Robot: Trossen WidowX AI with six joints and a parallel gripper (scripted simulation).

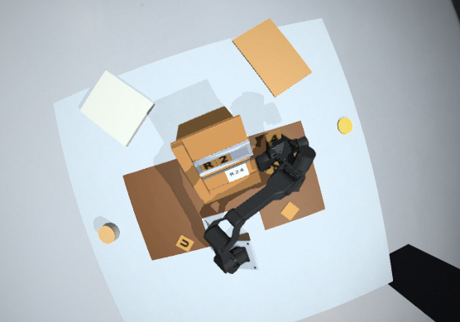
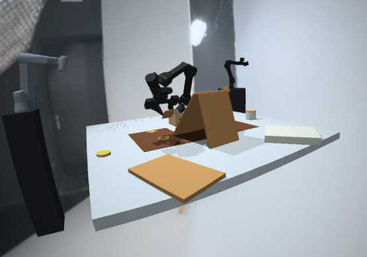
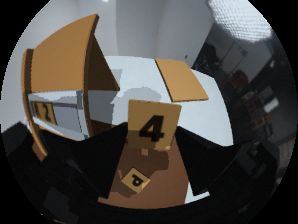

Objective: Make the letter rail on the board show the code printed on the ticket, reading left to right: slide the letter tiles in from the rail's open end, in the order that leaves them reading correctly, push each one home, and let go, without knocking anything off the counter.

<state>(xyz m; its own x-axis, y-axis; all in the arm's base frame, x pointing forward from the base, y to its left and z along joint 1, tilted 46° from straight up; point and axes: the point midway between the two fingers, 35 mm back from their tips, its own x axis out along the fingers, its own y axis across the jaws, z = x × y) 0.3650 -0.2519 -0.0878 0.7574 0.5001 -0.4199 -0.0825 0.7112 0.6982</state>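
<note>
The orange slanted board (image 1: 207, 139) (image 2: 211, 116) (image 3: 67, 56) stands mid-counter. Its grey rail (image 1: 237, 154) (image 3: 67, 112) holds tiles R (image 1: 208, 165) and 2 (image 1: 223, 159) at its left part; the right end is open. The white ticket (image 1: 237, 173) below reads R24. My gripper (image 1: 270, 147) (image 2: 171, 108) is shut on the tile marked 4 (image 1: 273, 136) (image 3: 152, 128) and holds it upright in the air just right of the rail's open end, a little apart from it.
The brown mat (image 1: 157, 208) (image 2: 145, 143) carries a U tile (image 1: 184, 242), a blank orange tile (image 1: 289, 210) and a P tile (image 3: 135, 177) under the gripper. An orange slab (image 1: 270, 56) (image 2: 176, 176), a white block (image 1: 117, 108) (image 2: 292, 134), a yellow disc (image 1: 345, 125) (image 2: 103, 153) and a small cylinder (image 1: 108, 233) (image 2: 251, 113) lie around.
</note>
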